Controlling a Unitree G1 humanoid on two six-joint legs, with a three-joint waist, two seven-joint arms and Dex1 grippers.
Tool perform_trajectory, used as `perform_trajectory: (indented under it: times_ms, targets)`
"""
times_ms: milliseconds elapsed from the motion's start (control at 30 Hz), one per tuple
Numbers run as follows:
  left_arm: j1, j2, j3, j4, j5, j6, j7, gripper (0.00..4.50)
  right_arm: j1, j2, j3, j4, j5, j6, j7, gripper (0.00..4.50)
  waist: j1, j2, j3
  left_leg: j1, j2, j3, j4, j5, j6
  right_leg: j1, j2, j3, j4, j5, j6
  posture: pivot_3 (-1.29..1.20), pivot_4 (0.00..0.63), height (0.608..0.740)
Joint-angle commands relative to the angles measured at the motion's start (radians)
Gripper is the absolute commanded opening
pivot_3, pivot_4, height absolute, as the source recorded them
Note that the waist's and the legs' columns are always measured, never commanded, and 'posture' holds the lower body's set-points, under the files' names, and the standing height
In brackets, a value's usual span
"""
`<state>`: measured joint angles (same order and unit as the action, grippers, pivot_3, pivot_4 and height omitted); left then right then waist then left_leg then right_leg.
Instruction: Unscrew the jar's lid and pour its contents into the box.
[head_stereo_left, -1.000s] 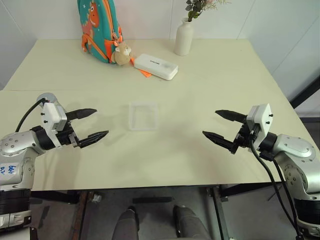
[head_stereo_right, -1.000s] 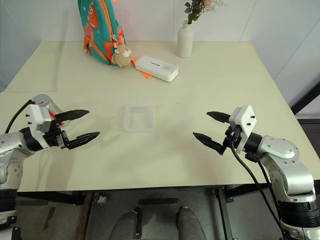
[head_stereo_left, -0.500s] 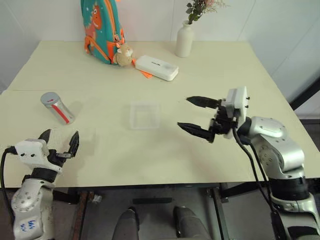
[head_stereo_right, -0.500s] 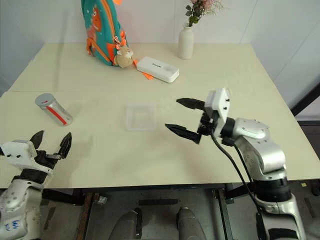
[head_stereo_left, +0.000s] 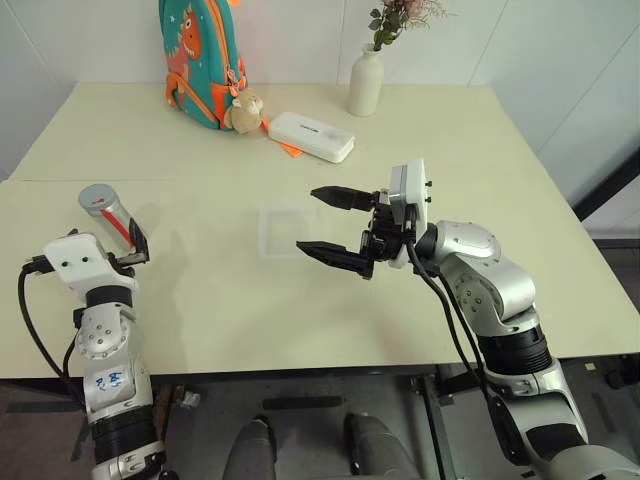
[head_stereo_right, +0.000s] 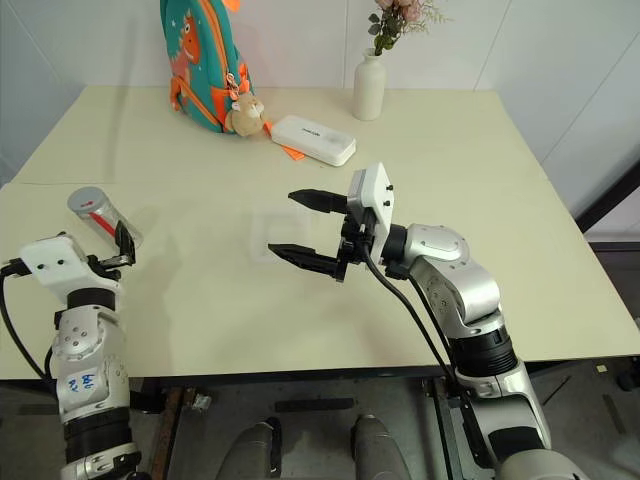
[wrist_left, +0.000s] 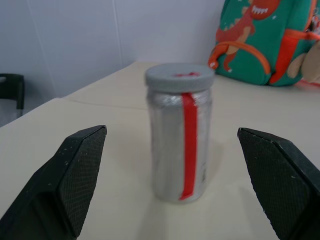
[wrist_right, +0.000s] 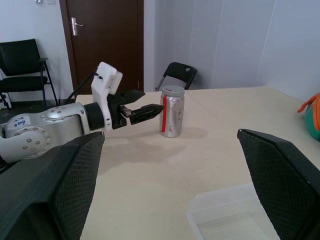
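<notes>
Both arms have swung since a second ago: the left gripper (head_stereo_left: 128, 243) has turned from pointing inward across the table to pointing away toward the jar (head_stereo_left: 107, 213), and the right gripper (head_stereo_left: 330, 222) has come well in from the right to hang over the middle of the table (head_stereo_left: 450, 140), just right of the box (head_stereo_left: 287, 231). The jar, hidden behind the left arm a second ago, now stands upright at the left side of the table, silvery with a red stripe, with the grey lid (wrist_left: 179, 77) sitting on top. In the left wrist view the jar sits centred between that gripper's two black fingers, which stand wide apart on either side without touching it. The right jaws are spread wide too and empty, pointing left toward the jar across the box. The box lies flat and looks empty; the contents can't be made out through the jar's wall. So by my read nothing of the task proper is done: the jar isn't gripped, the lid isn't turned, nothing is poured. This looks like the approach, with the left side lining up to seize the jar's body, and grasp, unscrew and tip over the box all left to do. Far off, the backpack (head_stereo_left: 198, 55), white case (head_stereo_left: 311, 134) and vase (head_stereo_left: 365, 80) sit well clear.
</notes>
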<state>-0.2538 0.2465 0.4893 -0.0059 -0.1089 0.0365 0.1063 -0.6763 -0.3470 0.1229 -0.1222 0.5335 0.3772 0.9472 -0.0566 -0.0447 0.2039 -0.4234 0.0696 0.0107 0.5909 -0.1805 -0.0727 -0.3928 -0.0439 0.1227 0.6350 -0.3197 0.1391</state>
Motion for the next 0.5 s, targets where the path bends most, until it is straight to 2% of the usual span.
perform_trajectory:
  times_ms: [33,200,500]
  targets:
    - [-0.050,0.007,-0.001,0.057,0.029,-0.041,0.064,4.47,-0.020,0.024,0.000,-0.007,-0.013,-0.033,-0.003,4.50,0.000,0.000,0.000,0.000,0.000,0.000,-0.001,0.000,0.000,-0.001,0.000,0.000,0.000,0.000,0.000,0.00,0.150,0.740]
    - [-0.095,0.005,-0.025,0.122,0.059,-0.064,0.125,4.47,-0.013,0.038,-0.011,-0.023,-0.018,-0.031,-0.015,4.50,0.002,0.000,0.000,-0.001,0.001,-0.001,-0.003,-0.001,-0.002,-0.002,0.001,0.000,0.000,-0.002,0.000,0.00,0.150,0.740]
    - [-0.215,0.100,-0.037,0.366,0.055,-0.143,0.124,4.47,0.003,0.037,-0.028,-0.036,-0.029,-0.032,-0.048,4.50,0.001,0.000,0.000,-0.001,0.001,0.000,-0.002,-0.001,-0.002,-0.001,0.001,-0.001,0.000,-0.002,0.001,0.00,0.150,0.740]
